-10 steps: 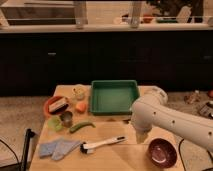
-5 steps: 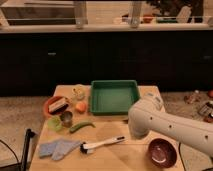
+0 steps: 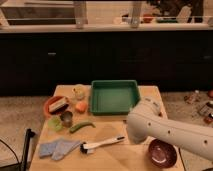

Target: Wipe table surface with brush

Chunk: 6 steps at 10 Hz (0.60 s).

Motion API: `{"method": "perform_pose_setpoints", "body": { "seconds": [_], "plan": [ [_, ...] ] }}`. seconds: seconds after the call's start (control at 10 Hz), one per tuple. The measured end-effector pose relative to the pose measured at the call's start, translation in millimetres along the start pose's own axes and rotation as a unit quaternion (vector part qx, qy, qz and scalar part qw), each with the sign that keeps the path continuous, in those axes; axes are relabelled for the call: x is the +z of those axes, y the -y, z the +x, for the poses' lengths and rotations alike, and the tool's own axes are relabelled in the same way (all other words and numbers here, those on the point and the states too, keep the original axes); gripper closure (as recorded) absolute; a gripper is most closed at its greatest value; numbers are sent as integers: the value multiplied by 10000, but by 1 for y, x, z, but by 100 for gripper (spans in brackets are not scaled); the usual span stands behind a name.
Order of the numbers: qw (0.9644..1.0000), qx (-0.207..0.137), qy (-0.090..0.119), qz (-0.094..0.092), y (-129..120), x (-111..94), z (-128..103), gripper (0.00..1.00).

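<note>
Pincer closed, hidden behind the white arm [image 3: 150, 125], beside the brush [image 3: 102, 145] handle tip.
Brush runs from it toward the view's left along the desk [image 3: 110, 161]; it is not gripped.

We take the tray [image 3: 114, 83] as our mark on the surface [image 3: 107, 131]. Left of it sits the plate [image 3: 50, 106]; before it lies the brush [image 3: 102, 145], with the cloth [image 3: 59, 148] front-left and the bowl [image 3: 161, 152] front-right. The arm [image 3: 150, 125] covers its front-right corner (our pincer hidden there).
</note>
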Motion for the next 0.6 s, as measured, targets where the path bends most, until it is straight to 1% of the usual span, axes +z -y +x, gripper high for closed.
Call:
{"method": "perform_pose_setpoints", "body": {
  "seconds": [0.1, 0.2, 0.4, 0.5, 0.6],
  "plan": [
    [10000, -35, 9, 1, -1, 1, -1, 99],
    [10000, -85, 37, 11, -1, 2, -3, 93],
    [9998, -133, 165, 48, -6, -1, 4, 75],
    [9994, -214, 264, 66, -8, 0, 3, 64],
    [9990, -280, 336, 76, -7, 1, -2, 56]
  ]
}}
